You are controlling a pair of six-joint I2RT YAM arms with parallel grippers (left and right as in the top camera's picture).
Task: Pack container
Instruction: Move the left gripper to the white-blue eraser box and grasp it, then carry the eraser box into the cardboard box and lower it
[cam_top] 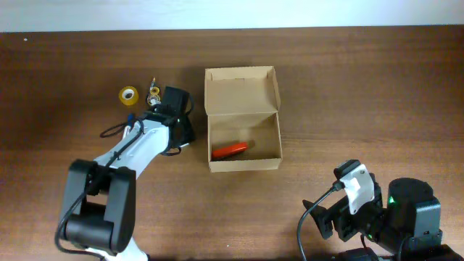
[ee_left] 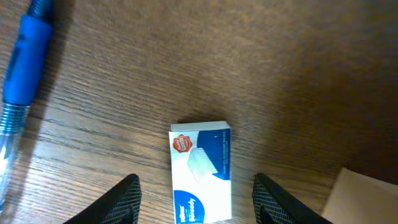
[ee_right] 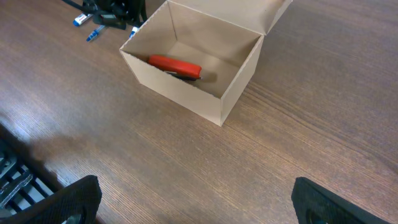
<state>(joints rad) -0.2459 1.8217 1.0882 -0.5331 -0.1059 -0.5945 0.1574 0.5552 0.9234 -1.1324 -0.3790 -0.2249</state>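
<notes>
You're hovering your left gripper [ee_left: 196, 190], fingers spread, over the small blue-and-white box [ee_left: 200, 168], which is lying lengthwise between them, with the container [cam_top: 244, 164] just to the right.

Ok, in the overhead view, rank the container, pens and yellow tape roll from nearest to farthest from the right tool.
1. container, nearest, up-left of the right tool.
2. pens, past the container's left side.
3. yellow tape roll, farthest left.
</notes>
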